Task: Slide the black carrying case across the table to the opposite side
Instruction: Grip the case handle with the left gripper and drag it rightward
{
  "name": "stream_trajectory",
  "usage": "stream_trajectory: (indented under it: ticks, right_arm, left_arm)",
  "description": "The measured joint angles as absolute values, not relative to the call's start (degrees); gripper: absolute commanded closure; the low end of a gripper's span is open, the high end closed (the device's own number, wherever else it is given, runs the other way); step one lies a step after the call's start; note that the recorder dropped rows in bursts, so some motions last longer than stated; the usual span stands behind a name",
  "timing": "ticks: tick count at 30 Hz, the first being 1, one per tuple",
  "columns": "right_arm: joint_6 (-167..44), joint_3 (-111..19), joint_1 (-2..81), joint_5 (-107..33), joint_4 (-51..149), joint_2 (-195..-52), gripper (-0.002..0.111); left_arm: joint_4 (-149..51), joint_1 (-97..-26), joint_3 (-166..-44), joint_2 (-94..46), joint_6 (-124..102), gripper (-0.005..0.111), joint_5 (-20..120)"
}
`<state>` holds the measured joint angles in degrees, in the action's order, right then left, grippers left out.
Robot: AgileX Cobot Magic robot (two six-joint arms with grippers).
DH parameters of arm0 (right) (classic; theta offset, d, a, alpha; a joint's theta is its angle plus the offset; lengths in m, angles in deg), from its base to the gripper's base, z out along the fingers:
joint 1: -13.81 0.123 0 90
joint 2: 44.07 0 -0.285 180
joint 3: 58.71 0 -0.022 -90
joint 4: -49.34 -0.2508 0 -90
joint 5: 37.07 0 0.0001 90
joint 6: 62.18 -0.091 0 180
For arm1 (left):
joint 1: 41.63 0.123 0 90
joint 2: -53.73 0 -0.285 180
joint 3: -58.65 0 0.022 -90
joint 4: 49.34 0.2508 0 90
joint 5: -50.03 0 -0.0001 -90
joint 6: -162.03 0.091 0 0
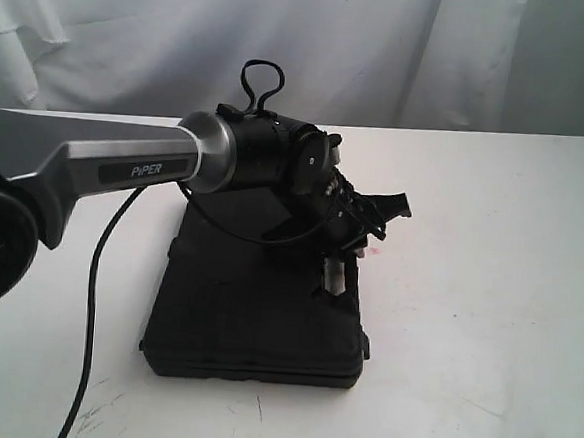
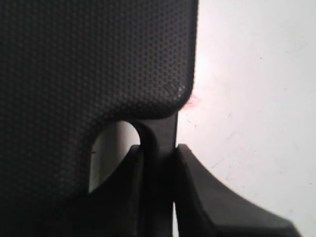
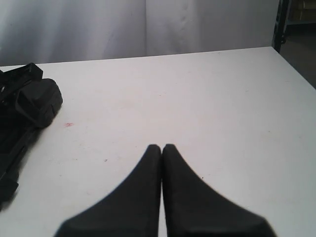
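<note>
The black carrying case [image 1: 246, 306] lies flat on the white table [image 1: 487, 293], left of centre. My left gripper [image 1: 347, 261] reaches across the case to its right edge. In the left wrist view the left gripper [image 2: 159, 150] is shut on the case's handle bar [image 2: 160, 131], below the pebbled lid [image 2: 74, 64]. A small red speck [image 2: 192, 101] marks the table beside the case's corner. My right gripper [image 3: 162, 147] is shut with nothing in it and hovers over bare table [image 3: 222, 98]. It is out of the exterior view.
A white curtain [image 1: 384, 45] hangs behind the table's far edge. The left arm's black cable [image 1: 96, 296] trails down on the left of the case. In the right wrist view the left arm's black wrist [image 3: 32, 101] sits at one side, with the red speck [image 3: 68, 125] nearby.
</note>
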<state>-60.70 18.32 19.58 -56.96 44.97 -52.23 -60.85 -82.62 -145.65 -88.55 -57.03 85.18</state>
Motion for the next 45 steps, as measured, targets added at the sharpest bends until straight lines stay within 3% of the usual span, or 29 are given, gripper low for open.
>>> stream_trajectory:
  ticks: [29, 32, 39, 45]
  right_arm:
    - [-60.70, 18.32, 19.58, -56.96, 44.97, -52.23, 0.108]
    - [-60.70, 18.32, 19.58, -56.96, 44.97, -52.23, 0.108]
    - [-60.70, 18.32, 19.58, -56.96, 44.97, -52.23, 0.108]
    - [-60.70, 18.32, 19.58, -56.96, 44.97, -52.23, 0.108]
  left_arm:
    - [-65.13, -83.78, -145.65, -88.65, -51.72, 0.106, 81.49]
    - [-65.52, -83.78, -145.65, -88.65, -50.89, 0.098, 81.41]
    - [-66.10, -83.78, -145.65, -88.65, -48.69, 0.066, 80.83]
    - [-67.29, -83.57, -145.92, -88.87, -46.69, 0.060, 79.96]
